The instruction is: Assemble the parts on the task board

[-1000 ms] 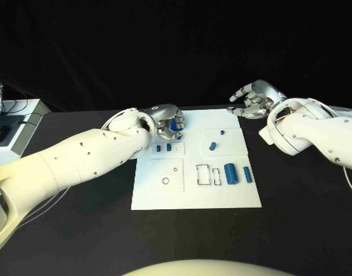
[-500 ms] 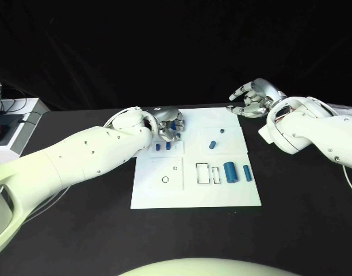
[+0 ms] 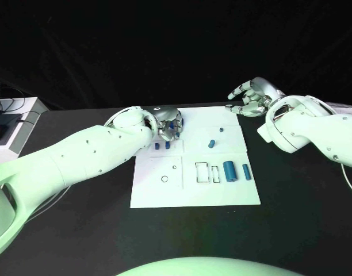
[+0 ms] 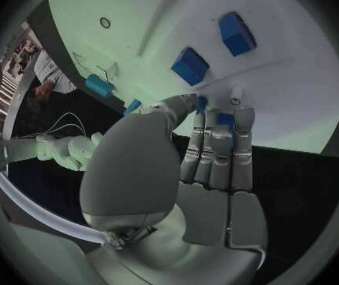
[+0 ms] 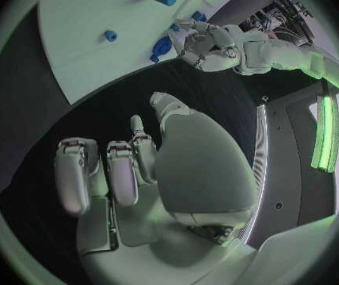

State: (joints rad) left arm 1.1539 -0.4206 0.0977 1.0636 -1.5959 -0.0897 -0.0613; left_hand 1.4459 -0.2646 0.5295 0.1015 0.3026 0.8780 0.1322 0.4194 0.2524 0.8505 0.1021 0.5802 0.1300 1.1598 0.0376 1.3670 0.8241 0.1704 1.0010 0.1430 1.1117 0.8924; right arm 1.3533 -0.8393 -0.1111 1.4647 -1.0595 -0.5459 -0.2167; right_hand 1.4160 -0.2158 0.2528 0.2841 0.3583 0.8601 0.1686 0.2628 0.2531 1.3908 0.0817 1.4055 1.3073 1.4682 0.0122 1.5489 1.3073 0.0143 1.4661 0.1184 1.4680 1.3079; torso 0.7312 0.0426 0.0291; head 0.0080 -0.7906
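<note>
The white task board [image 3: 194, 192] is laid flat in the middle of the black worktop [image 3: 76, 230], its long sides running from the near edge toward the far edge. Small blue parts are spread over it: a broad lying cylinder [image 3: 229, 171] and a thinner one [image 3: 247, 171] are placed beside a row of outlined slots near the board's right edge, a lying peg [image 3: 211, 143] and a tiny piece [image 3: 221, 131] are seen further back on the right half, and two short blocks [image 3: 163, 146] are set side by side on the left half.

The left hand [image 3: 168, 122] is lowered over the far left corner of the board, just behind the two blocks. A small blue part [image 4: 226, 120] is pinched between its thumb and fingertips [image 4: 244, 117]; in the left wrist view the fingers are held together and pointed down at the board surface, with the two blocks [image 4: 190, 66] seen just beyond them.

The right hand [image 3: 253, 98] is raised off the board's far right corner, above the worktop. Nothing is held in it; its fingers [image 5: 110, 171] are loosely curled and kept apart.

A white box [image 3: 10, 123] with dark gear on it is found at the worktop's left edge.
</note>
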